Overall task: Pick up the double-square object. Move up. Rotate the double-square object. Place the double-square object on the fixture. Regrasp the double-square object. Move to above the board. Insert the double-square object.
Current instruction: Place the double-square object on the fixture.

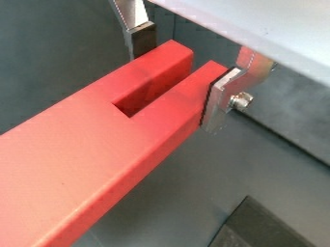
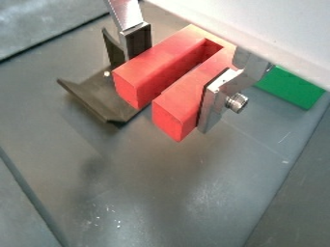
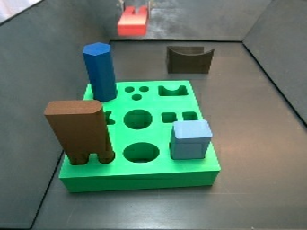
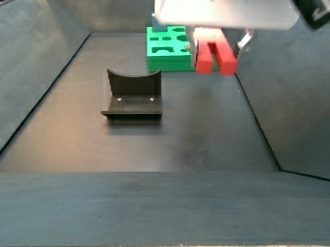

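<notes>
No readable text, labels or numbers anywhere.

Gripper [image 2: 171,69]: two flat silver metal finger plates [image 1: 227,96], dark pads on their inner faces, seen in both wrist views. One plate carries a silver hex bolt and nut [image 2: 236,99] on its outer side. Pale grey-white housing [image 4: 226,13] above; a black part at its edge.

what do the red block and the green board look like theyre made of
The red block, clamped between the fingers of the hand above the floor, looks like plastic: even colour, smooth matte faces, crisp groove edges. The green board also looks like plastic, bright, uniform and slightly glossy with clean-cut holes. Neither can be confirmed from looks alone.
</notes>
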### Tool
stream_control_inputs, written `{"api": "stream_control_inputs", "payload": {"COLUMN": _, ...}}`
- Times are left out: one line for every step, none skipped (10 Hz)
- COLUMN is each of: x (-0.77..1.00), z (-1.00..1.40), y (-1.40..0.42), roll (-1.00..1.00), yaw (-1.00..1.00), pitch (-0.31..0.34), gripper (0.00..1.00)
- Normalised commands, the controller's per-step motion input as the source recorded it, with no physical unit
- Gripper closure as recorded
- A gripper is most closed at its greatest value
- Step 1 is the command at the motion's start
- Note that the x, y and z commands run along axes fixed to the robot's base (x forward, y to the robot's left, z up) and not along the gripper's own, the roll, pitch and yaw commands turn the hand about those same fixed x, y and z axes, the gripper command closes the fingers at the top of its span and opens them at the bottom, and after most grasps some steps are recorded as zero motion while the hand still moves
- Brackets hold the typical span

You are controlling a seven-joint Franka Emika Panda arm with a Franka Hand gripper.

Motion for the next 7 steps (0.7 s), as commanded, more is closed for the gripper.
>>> {"api": "stream_control_inputs", "payload": {"x": -0.02, "z": 0.66, "y": 0.00, "roll": 0.10, "yaw": 0.03, "pitch": 0.069, "gripper": 1.00}}
{"api": "stream_control_inputs", "payload": {"x": -0.01, "z": 0.56, "y": 0.00, "roll": 0.10, "yaw": 0.03, "pitch": 0.071, "gripper": 1.00}}
{"api": "stream_control_inputs", "payload": {"x": 0.00, "z": 0.37, "y": 0.00, "roll": 0.10, "yaw": 0.03, "pitch": 0.081, "gripper": 1.00}}
{"api": "stream_control_inputs", "payload": {"x": 0.00, "z": 0.18, "y": 0.00, "roll": 0.10, "yaw": 0.03, "pitch": 0.092, "gripper": 1.00}}
{"api": "stream_control_inputs", "payload": {"x": 1.00, "z": 0.41, "y": -0.15, "roll": 0.12, "yaw": -0.05, "pitch": 0.076, "gripper": 1.00}}
{"api": "stream_control_inputs", "payload": {"x": 1.00, "z": 0.38, "y": -0.15, "roll": 0.10, "yaw": -0.05, "pitch": 0.087, "gripper": 1.00}}
{"api": "stream_control_inputs", "payload": {"x": 1.00, "z": 0.35, "y": -0.13, "roll": 0.09, "yaw": -0.02, "pitch": 0.128, "gripper": 1.00}}
